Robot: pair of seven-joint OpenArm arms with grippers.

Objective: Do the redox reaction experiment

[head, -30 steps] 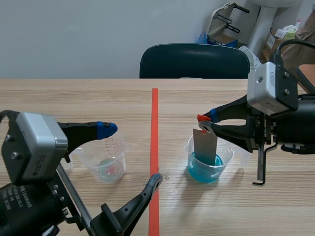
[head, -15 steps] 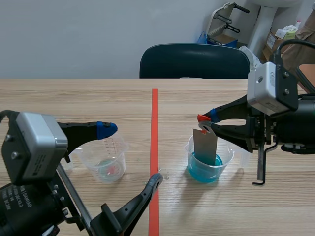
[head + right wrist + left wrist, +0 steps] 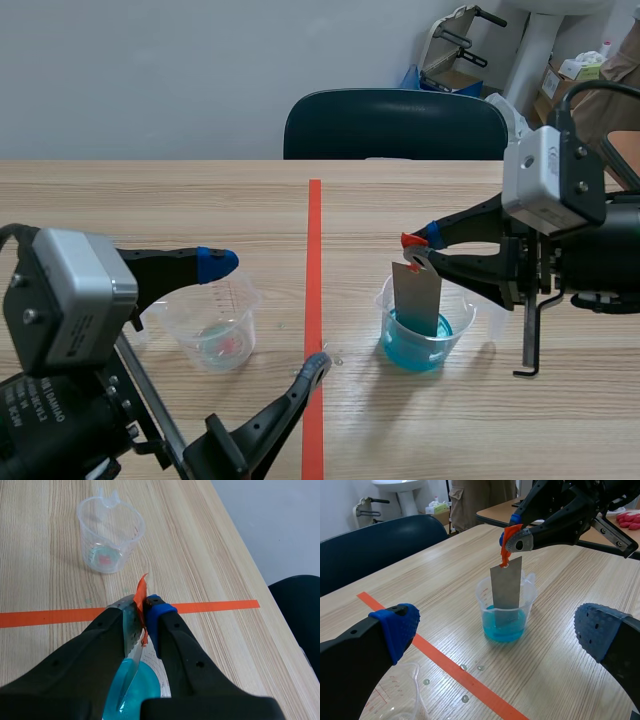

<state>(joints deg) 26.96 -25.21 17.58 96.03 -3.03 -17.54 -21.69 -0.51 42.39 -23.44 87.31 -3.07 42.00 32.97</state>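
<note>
Metal plate (image 3: 417, 295): thin grey rectangular sheet, matt, upright on its short edge. An orange-red tag (image 3: 508, 545) is fixed at its top, and the right gripper (image 3: 420, 246) pinches that tag. The plate's lower end is dipped in blue liquid (image 3: 405, 352).

Measuring cup (image 3: 461, 322): clear plastic with a pouring lip, upright, about a third full of the blue liquid. It stands on the table (image 3: 150, 200) right of the middle, well back from the far edge.

Second measuring cup (image 3: 243, 300): clear plastic with red graduation marks, upright, a faint greenish and pink trace at its base. It stands toward the table's left side, well apart from the first.
</note>
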